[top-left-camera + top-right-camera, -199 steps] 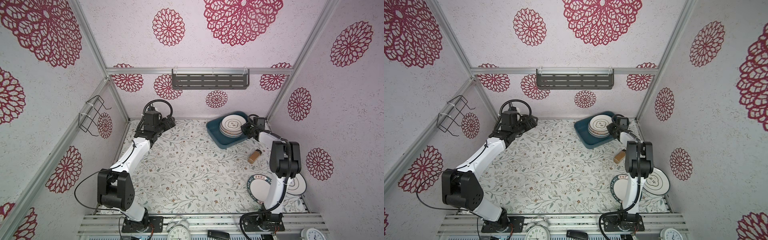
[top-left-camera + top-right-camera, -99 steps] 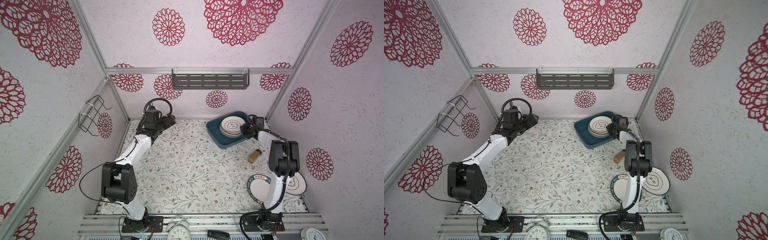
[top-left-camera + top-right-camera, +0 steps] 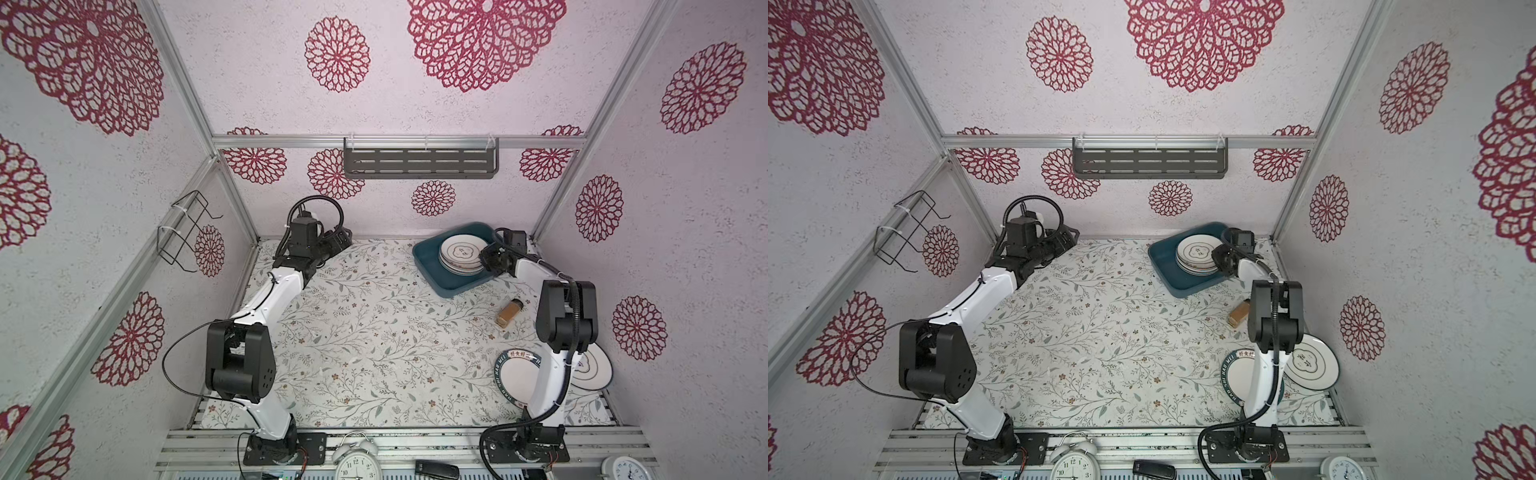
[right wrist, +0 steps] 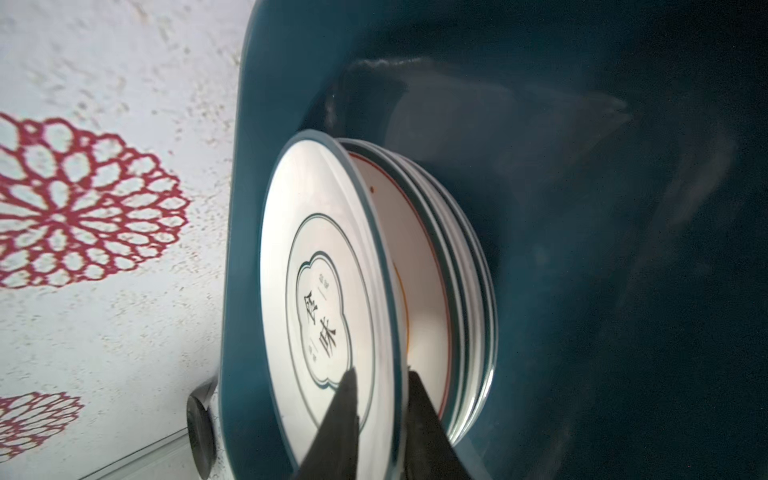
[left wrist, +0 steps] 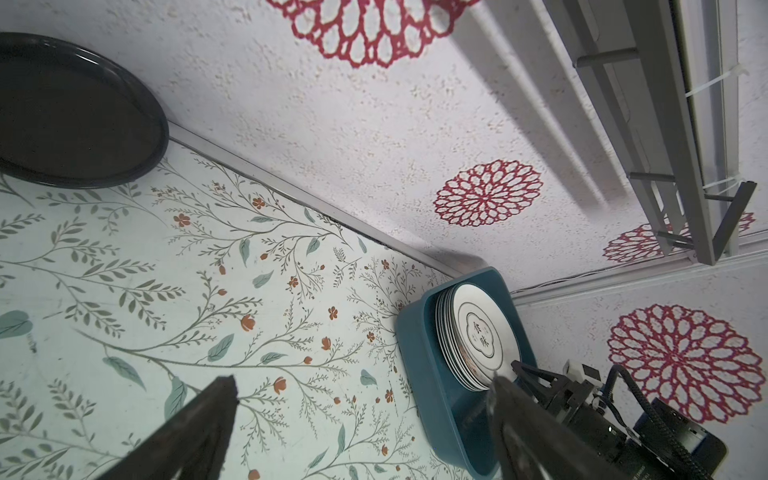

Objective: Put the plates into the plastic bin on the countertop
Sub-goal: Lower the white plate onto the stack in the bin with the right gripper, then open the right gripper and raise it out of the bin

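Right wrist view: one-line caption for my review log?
The right tool straddles the rim of the top cloud-outline plate on the stack inside the teal bin.

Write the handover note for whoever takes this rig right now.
Left tool: open, empty, over the back left of the countertop.
Right tool: inside the plastic bin, fingers straddling the tilted top plate at its rim; grip unclear.
Done: stack of plates in the bin.
Left: black plate by the back wall, lettered-rim plate and cloud plate near the right arm's base.
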Controlling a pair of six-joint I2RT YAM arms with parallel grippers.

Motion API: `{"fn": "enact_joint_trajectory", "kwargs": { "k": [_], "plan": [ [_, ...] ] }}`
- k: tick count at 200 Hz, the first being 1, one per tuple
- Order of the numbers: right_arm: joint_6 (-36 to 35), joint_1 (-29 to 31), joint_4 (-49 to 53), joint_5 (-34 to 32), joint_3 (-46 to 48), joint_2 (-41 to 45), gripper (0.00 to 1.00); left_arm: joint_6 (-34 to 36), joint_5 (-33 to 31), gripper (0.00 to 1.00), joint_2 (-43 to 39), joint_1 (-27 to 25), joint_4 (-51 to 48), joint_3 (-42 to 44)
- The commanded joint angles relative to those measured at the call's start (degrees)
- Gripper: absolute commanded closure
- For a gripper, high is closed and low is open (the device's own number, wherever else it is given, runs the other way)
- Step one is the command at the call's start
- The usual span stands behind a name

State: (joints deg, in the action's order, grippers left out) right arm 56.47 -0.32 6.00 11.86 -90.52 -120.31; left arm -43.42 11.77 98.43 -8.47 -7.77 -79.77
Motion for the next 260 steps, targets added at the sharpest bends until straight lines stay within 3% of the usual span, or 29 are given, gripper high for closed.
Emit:
{"fn": "enact_joint_trajectory", "kwargs": {
  "k": [1, 45, 89, 119, 145, 173, 181, 234, 260],
  "plan": [
    [-1.5, 0.3, 1.9, 0.7, -2.5, 0.8, 0.69, -0.3, 1.3, 0.03, 0.9, 0.5, 2.3, -0.5],
    [-2.4, 0.3, 3.8, 1.1, -3.2, 1.5, 0.42, -0.7, 1.5, 0.03, 1.3, 0.8, 1.9, -0.3],
    [-3.5, 0.3, 4.6, 0.2, -3.7, 3.5, 0.29, -0.4, 1.6, 0.03, 1.7, 1.6, 1.6, -0.5],
    [-5.3, 0.5, 4.8, 0.6, -3.8, 5.5, 0.28, -0.9, 1.3, 0.03, 2.5, 2.9, 1.0, -1.1],
    [-7.1, 1.1, 4.6, 0.8, -3.3, 7.8, 0.21, -3.6, -1.4, 0.03, 4.3, 5.1, -3.5, -3.4],
    [-8.1, 1.8, 0.2, 5.0, -1.9, 8.9, 0.13, -7.3, 2.2, 0.03, 6.6, 8.1, -3.3, -4.4],
    [-7.7, 2.1, -1.3, 6.0, -1.5, 8.9, 0.01, -7.7, 2.7, 0.03, 7.2, 8.8, -2.8, -4.3],
    [-8.7, 5.6, -5.5, 7.8, -1.7, 9.9, 0.01, -14.5, 7.5, 0.03, 13.2, 14.3, -0.4, -7.4],
    [-9.9, 7.0, -3.7, 4.2, -2.2, 10.6, 0.01, -14.5, 7.3, 0.03, 16.5, 15.2, -1.6, -9.3]
  ]
}}
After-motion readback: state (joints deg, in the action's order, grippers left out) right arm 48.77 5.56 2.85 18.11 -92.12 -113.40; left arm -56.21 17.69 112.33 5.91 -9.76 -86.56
